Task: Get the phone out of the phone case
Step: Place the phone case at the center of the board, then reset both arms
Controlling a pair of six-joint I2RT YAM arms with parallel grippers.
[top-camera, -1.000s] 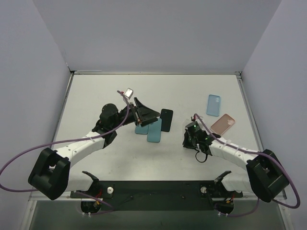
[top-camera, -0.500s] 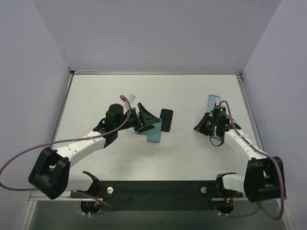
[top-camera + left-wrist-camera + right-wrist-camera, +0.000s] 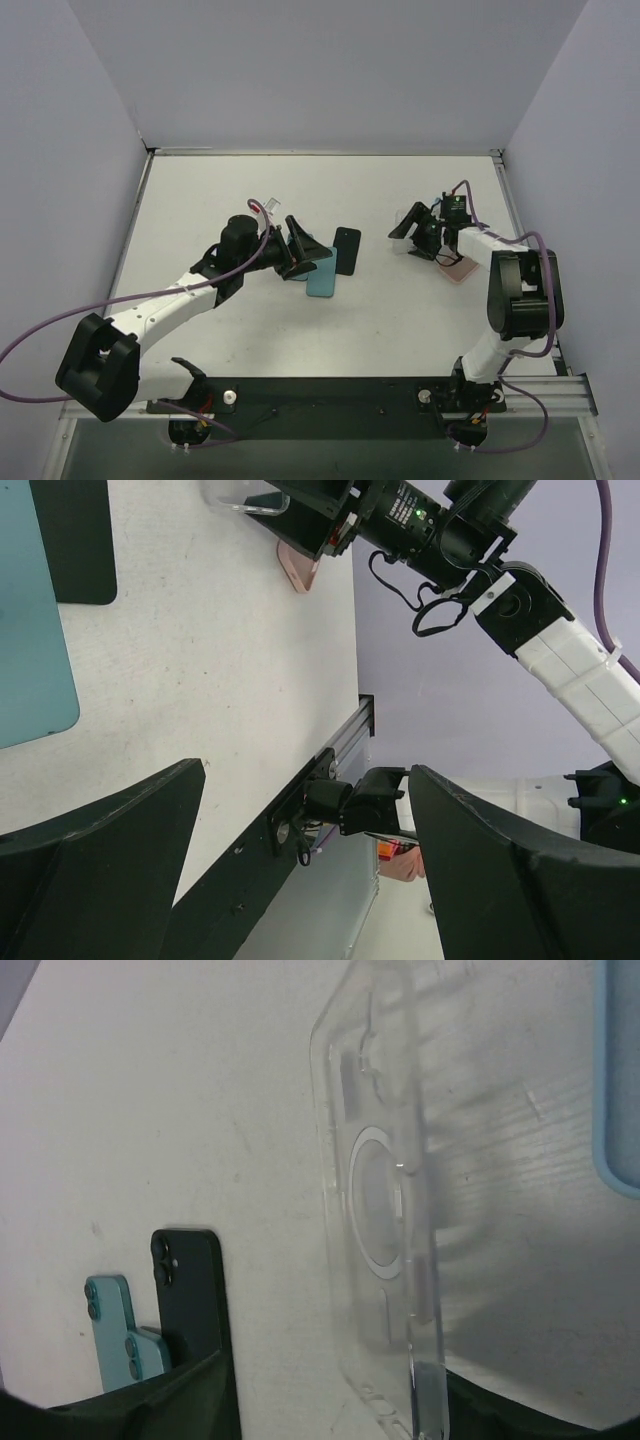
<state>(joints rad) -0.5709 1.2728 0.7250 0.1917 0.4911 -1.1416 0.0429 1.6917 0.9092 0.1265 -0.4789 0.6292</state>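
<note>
Left gripper [image 3: 305, 775] hangs open just left of the teal phone [image 3: 30, 610]. Right gripper [image 3: 335, 1385], fingers also spread, straddles the clear case [image 3: 385, 1160]; lift clear of its rim.

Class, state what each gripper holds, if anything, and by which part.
Left gripper: open, holding nothing. Right gripper: the clear phone case has its near end between the jaws, but a grip cannot be confirmed.

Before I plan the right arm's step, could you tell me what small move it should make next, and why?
Probably lift the right hand away from the clear case: its open fingers flank the case's near end, and nothing is gripped any more.
</note>
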